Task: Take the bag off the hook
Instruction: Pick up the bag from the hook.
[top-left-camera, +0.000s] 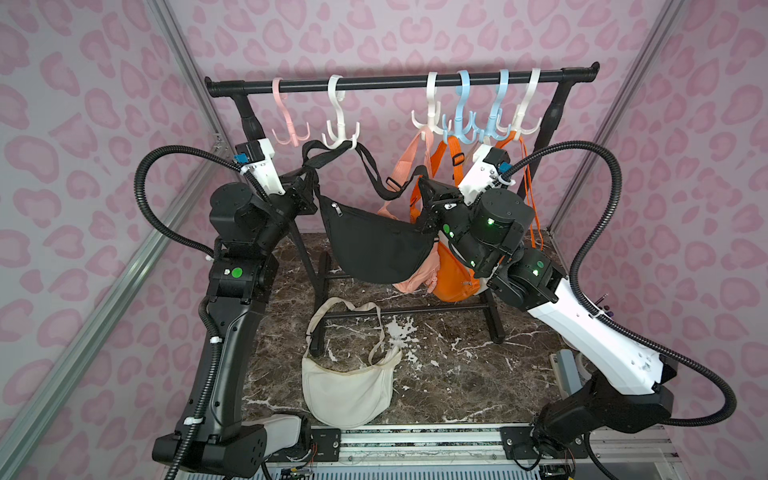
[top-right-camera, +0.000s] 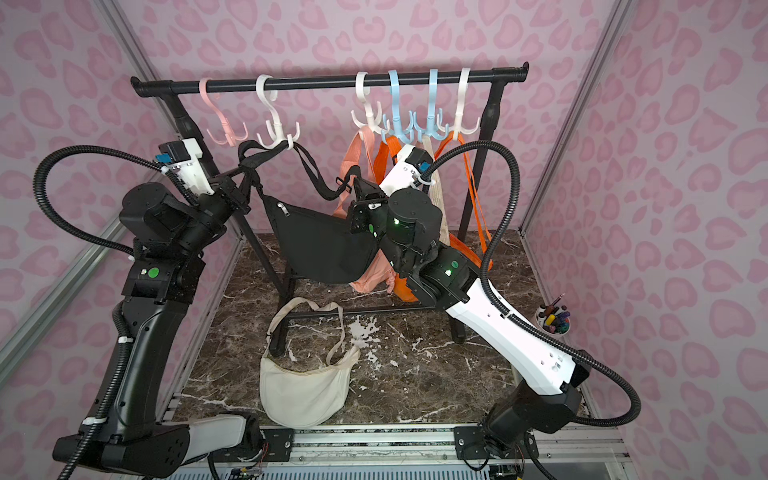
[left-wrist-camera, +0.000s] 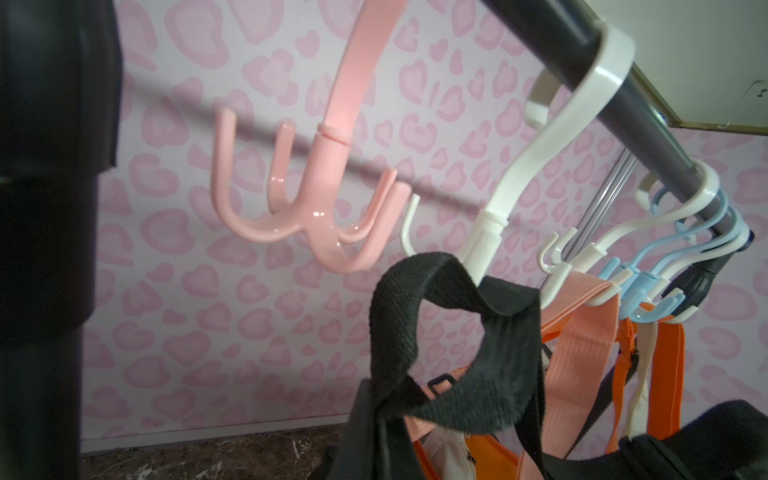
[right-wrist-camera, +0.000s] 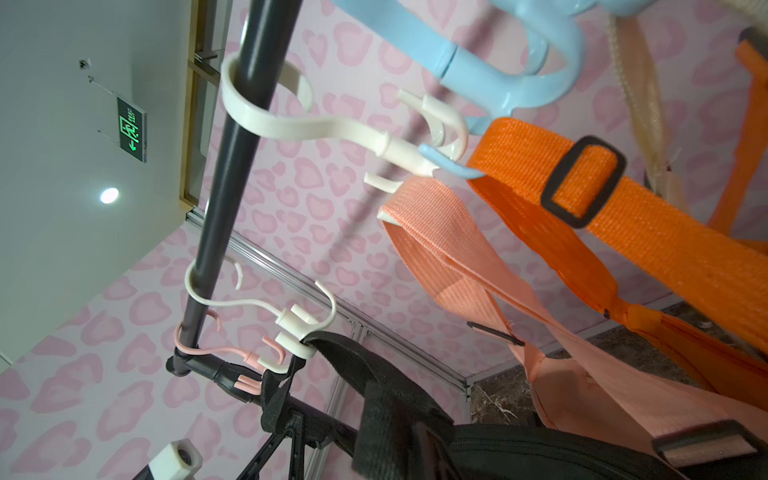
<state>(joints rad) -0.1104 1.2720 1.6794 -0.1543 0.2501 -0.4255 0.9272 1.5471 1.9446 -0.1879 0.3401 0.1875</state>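
Your left gripper (top-left-camera: 306, 192) and right gripper (top-left-camera: 429, 195) are both closed, each apparently pinching the strap (top-left-camera: 370, 166) of the black bag (top-left-camera: 374, 245) at one end; the fingers themselves are hidden. Between them the strap lies over a prong of the white hook (top-left-camera: 341, 129) on the rail (top-left-camera: 395, 81), and the bag hangs above the desk (top-left-camera: 457, 365).

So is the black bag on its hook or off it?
On: the strap of the black bag loops over a prong of the white hook.
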